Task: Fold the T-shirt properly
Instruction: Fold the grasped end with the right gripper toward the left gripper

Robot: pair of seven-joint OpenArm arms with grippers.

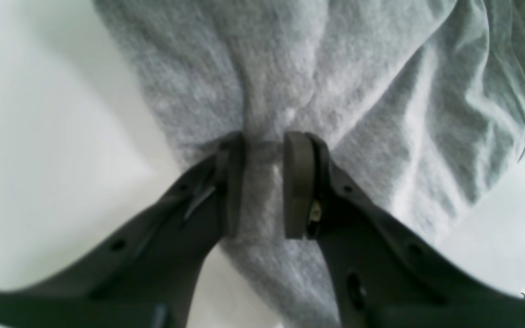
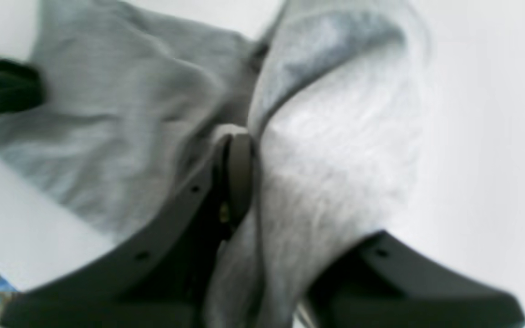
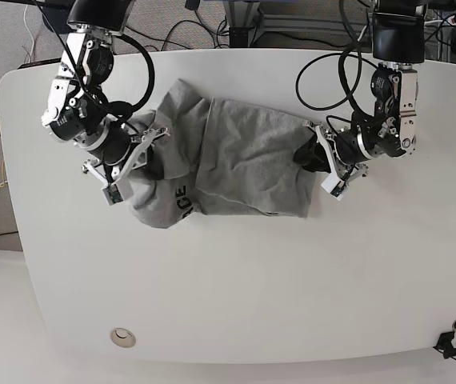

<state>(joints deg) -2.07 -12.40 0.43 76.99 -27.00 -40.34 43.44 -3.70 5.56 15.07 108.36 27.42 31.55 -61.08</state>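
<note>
The heather-grey T-shirt (image 3: 244,164) lies rumpled across the middle of the white table (image 3: 236,288), with black letters (image 3: 182,200) showing on a turned-over flap at its left end. My left gripper (image 1: 265,150) pinches a ridge of the grey cloth between its pads at the shirt's right edge (image 3: 312,154). My right gripper (image 2: 267,155) is shut on a bunched fold at the shirt's left end (image 3: 150,156). One of its pads (image 2: 239,173) shows, while cloth hides the other fingertip.
Cables and equipment run behind the table's far edge (image 3: 236,50). A round grommet (image 3: 121,337) sits near the front left. A black cable end (image 3: 452,346) lies at the front right corner.
</note>
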